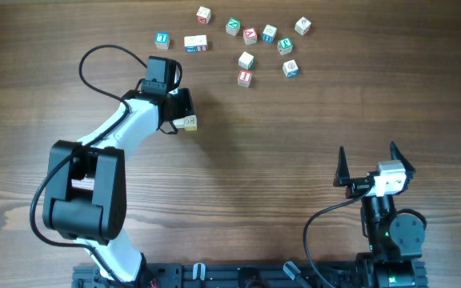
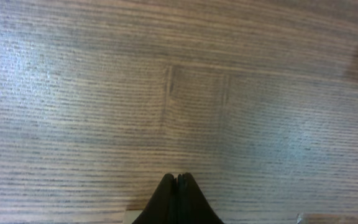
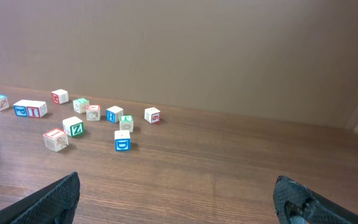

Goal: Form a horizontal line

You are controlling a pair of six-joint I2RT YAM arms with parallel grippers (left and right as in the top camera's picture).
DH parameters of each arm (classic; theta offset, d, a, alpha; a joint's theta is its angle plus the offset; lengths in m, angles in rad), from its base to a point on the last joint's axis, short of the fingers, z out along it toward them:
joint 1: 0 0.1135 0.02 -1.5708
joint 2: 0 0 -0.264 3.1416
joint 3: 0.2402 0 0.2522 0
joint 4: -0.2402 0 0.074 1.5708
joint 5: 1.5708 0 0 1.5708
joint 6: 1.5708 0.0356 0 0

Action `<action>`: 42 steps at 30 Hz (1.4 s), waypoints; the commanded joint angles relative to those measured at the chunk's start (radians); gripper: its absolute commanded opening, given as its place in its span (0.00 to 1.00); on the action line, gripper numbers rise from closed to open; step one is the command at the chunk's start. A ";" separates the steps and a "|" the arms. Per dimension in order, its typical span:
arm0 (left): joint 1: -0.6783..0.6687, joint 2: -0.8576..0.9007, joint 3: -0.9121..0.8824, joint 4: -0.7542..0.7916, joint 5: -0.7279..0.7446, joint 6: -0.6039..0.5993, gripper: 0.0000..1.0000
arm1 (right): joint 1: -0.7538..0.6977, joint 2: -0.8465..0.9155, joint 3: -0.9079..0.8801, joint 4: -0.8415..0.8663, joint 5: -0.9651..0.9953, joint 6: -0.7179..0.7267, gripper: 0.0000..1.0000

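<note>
Wood surface [image 1: 294, 144] carries everything. L arm is nearer. L pincer [image 1: 182, 108] is closed, tips together in wrist view w/ nothing seen btwn; R pincer [image 1: 370, 166] is spread wide, empty, well back. So far the horizontal line [image 1: 196, 43] is a two-cube start, axis left-right, just beyond L pincer; scattered cubes [image 1: 269, 33] to its right. Stray cube [image 1: 186, 122] sits at L pincer; not held.

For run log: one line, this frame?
left fingers shut by pale wooden letter cube | right fingers open | row: two cubes touching, rest scattered
</note>
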 commanded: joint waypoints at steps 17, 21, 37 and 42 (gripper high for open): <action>0.003 0.007 0.000 -0.051 -0.006 0.020 0.04 | -0.005 -0.007 -0.001 0.003 -0.013 -0.010 1.00; 0.005 0.007 0.002 -0.027 -0.016 0.020 0.05 | -0.005 -0.007 -0.001 0.003 -0.013 -0.011 1.00; 0.093 -0.058 0.024 -0.195 -0.009 -0.055 0.04 | -0.005 -0.007 -0.001 0.003 -0.013 -0.011 1.00; 0.093 -0.056 0.024 -0.225 0.043 -0.053 0.04 | -0.005 -0.007 -0.001 0.003 -0.013 -0.010 1.00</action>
